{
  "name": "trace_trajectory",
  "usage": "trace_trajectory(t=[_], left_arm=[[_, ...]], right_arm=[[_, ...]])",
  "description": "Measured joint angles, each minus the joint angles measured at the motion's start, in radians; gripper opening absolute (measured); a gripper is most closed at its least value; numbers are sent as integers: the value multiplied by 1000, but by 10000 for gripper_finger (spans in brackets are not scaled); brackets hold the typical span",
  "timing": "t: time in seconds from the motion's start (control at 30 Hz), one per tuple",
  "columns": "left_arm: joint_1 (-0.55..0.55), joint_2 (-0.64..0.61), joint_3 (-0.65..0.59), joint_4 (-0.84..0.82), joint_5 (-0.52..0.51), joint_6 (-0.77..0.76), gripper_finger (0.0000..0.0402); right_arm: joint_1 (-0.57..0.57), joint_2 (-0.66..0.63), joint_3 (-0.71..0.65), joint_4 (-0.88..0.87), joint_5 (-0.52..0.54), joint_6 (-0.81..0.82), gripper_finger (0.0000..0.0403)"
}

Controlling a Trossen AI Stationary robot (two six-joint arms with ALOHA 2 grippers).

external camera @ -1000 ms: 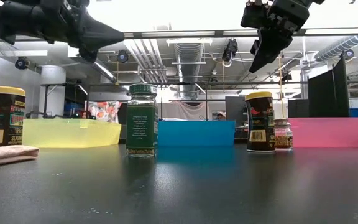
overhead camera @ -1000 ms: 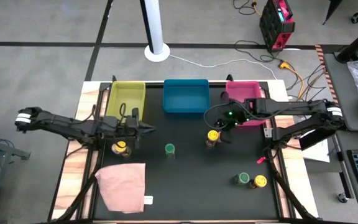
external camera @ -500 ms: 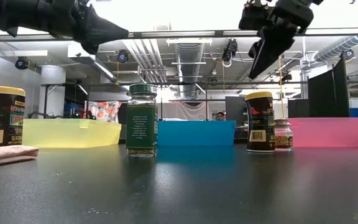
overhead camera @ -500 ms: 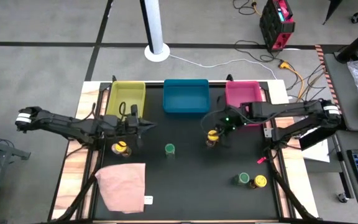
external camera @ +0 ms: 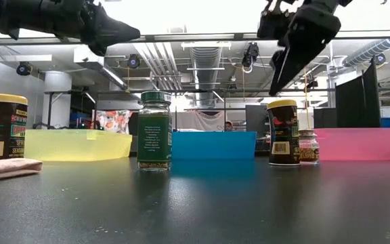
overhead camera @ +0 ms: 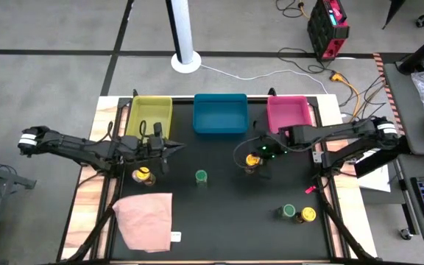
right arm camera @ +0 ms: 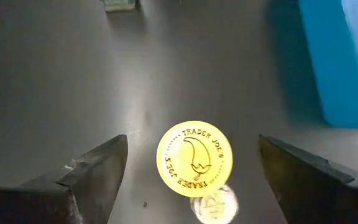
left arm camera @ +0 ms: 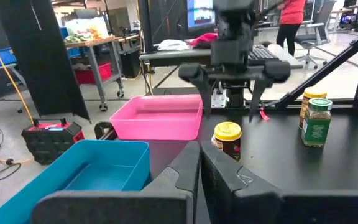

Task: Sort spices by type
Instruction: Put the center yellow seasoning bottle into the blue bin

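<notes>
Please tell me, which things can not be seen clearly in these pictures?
- Yellow bin, blue bin, pink bin: low view shows only their walls, insides hidden.
- Small jar: low view, partly hidden behind the yellow-lidded jar; lid colour unclear.
- Jar labels: high view, too small to read.
- Pink cloth: low view, cut off by the edge.
</notes>
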Motion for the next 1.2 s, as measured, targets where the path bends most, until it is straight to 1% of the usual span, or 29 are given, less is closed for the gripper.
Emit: trace_trajectory(t=[0.13, 0.37, 0.53, 0.63, 0.73, 0.97, 1.2], left_arm=[[0, 0, 0, 0, 0, 15, 0], [0, 0, 0, 0, 0, 15, 0], [0, 0, -2, -1, 1, 4, 0], [0, 0, -4, 0, 1, -7, 0], [0, 0, -4, -4, 2, -18, 0], [-1, 0, -6, -15, 3, -38, 0], [-1, 0, -11, -21, 3, -45, 0]], right_arm=[[-2, 55, 0, 0, 0, 30, 353], [-3, 116, 0, -2, 29, 47, 354], [-5, 146, 0, -4, 49, 47, 343], [-7, 149, 0, -4, 44, 70, 327], [-7, 147, 0, -2, 45, 73, 301], [-8, 139, 0, 0, 44, 64, 222], [-8, 139, 0, 0, 44, 62, 222]])
